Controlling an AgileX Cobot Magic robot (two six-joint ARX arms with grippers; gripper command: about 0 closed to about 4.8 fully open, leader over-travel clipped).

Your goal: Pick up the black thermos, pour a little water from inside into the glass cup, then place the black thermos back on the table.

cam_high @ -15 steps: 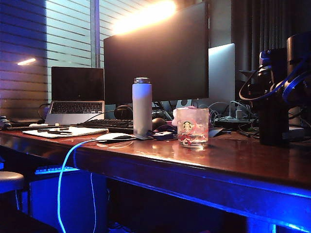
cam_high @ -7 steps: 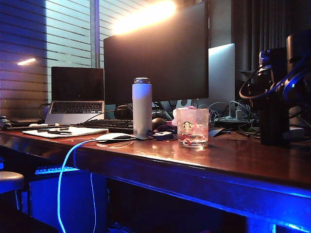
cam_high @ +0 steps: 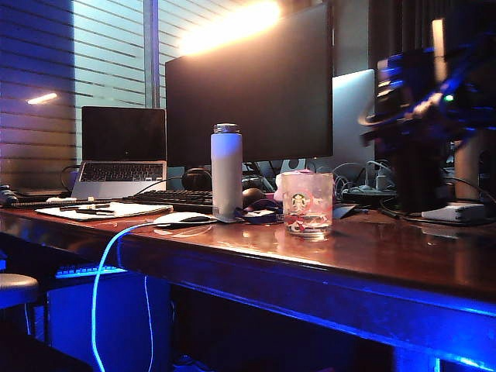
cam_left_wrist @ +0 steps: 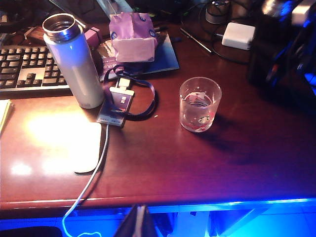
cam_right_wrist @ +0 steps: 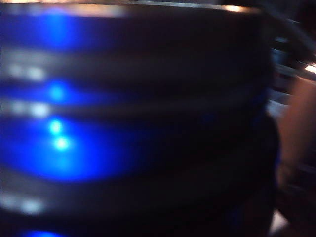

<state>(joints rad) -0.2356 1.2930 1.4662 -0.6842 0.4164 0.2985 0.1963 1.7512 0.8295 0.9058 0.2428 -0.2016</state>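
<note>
We see a glass cup (cam_high: 307, 203) standing upright on a glossy reddish-brown table (cam_high: 372, 260). To the cup's left, just beside it, stands a white bottle (cam_high: 226, 170) with an open metal-rimmed mouth. Behind the cup looms a dark monitor (cam_high: 249, 87). Well to the cup's right, the right gripper (cam_high: 422, 128) and its arm blur darkly above the tabletop, its jaws indistinct.

The room is dim and washed in blue. Strong orange-white glare is seen at twelve o'clock above the monitor (cam_high: 248, 85) in the exterior view, where the right arm (cam_high: 422, 108) at three o'clock is smeared by motion blur. A bright reflection is thrown on the table (cam_left_wrist: 163, 163) at nine o'clock in the left wrist view. The right wrist view is wholly blurred, dark, with blue highlights.
</note>
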